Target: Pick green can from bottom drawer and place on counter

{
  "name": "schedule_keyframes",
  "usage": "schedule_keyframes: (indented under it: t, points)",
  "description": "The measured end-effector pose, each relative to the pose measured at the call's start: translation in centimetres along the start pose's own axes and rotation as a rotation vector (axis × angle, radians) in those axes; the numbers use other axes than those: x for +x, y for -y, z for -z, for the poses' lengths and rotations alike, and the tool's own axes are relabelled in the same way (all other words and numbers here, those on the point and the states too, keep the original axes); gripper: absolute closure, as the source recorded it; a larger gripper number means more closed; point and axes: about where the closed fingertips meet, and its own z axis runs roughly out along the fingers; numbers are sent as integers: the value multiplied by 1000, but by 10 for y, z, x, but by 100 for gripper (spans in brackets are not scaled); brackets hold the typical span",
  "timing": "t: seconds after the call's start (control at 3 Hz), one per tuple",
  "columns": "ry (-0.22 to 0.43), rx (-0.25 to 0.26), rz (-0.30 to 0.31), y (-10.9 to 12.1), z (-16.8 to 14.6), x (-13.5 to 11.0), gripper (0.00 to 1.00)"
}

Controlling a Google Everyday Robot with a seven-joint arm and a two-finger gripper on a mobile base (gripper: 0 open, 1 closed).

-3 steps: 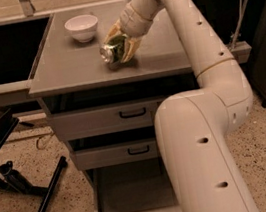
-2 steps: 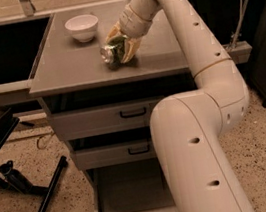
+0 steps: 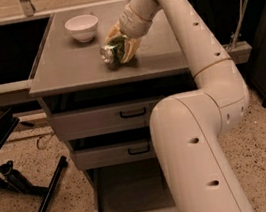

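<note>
The green can (image 3: 113, 52) lies on its side on the grey counter (image 3: 71, 67), its silver end facing left. My gripper (image 3: 120, 46) is over the middle of the counter, opening around the green can, its yellowish fingers wrapped around the can's body. The can touches or nearly touches the counter surface. The bottom drawer (image 3: 130, 194) stands pulled open below, and its visible floor holds nothing; my arm hides its right part.
A white bowl (image 3: 82, 27) sits on the counter's back left, a short way from the can. Two shallower grey drawers with black handles (image 3: 133, 113) are partly open. A black stand and pole (image 3: 42, 199) lie on the floor at left.
</note>
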Motion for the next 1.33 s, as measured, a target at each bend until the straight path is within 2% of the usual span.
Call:
schedule_keyframes:
  t: [0.67, 1.0, 1.33]
  points:
    - [0, 0, 0, 0, 0, 0, 14]
    - [0, 0, 0, 0, 0, 0, 0]
    - [0, 0, 0, 0, 0, 0, 0]
